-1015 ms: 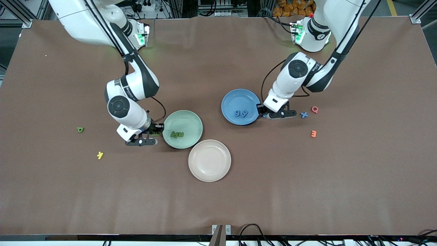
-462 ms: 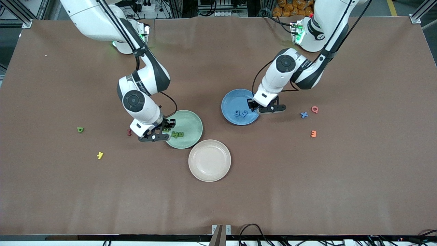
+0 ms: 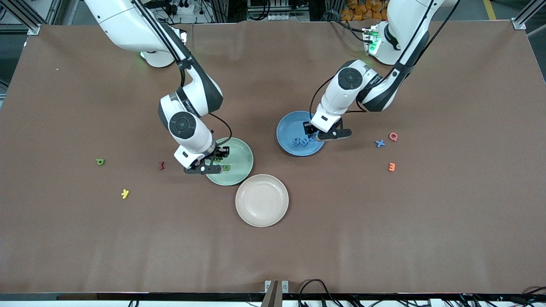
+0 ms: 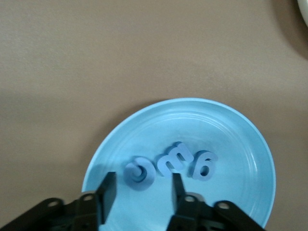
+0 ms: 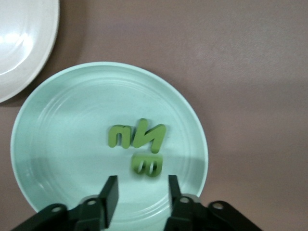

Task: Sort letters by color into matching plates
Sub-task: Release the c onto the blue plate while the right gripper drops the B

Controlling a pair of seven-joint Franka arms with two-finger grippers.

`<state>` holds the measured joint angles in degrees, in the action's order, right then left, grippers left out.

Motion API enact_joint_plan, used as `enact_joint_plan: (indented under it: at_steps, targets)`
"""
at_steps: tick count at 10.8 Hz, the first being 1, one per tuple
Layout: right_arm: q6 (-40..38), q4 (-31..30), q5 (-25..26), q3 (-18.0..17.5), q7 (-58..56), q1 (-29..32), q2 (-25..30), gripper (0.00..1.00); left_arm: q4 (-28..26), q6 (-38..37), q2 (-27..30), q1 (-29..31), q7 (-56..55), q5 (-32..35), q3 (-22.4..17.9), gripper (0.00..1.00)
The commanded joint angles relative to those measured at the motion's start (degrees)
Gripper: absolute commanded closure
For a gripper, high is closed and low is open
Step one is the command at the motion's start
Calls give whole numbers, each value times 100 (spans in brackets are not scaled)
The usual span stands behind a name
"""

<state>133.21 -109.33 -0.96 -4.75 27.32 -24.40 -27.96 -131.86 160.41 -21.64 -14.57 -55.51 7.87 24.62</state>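
Letters (image 3: 303, 140) newly dropped into plates (image 3: 238, 170)

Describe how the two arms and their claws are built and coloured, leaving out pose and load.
Both arms have glossy white shells with dark grey joint sections and round dark caps on the wrist joints. A black cable runs along each arm and loops near the wrist. Green lights glow at both bases. The left claw and right claw are black, each with two flat fingers under a white wrist block.

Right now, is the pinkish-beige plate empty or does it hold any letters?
Empty. The pinkish-beige plate shows only its bare surface in the front view, with no letter on it.
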Motion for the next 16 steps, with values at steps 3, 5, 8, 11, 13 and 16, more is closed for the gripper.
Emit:
enact_joint_plan:
  at_steps: [3,5,8,11,13,16]
  targets:
    - [-146,272,-10,27,239,-92,-122,0,309,-421,-60,-73,-127,-49,-62,0]
    - [-181,272,16,35,186,-48,-113,0,529,-851,-16,-55,-109,-40,-62,0]
    - [-260,272,61,79,-418,127,-61,0,609,-1187,133,67,214,-32,-80,0]
    - [-339,272,61,237,-1226,374,36,0,521,-1424,318,410,1093,-32,-194,0]
    - [-444,263,61,377,-1561,497,54,0,276,-1434,414,717,1620,117,-194,0]
    - [-498,272,69,563,-2176,681,89,0,117,-1372,397,982,1684,714,-229,0]
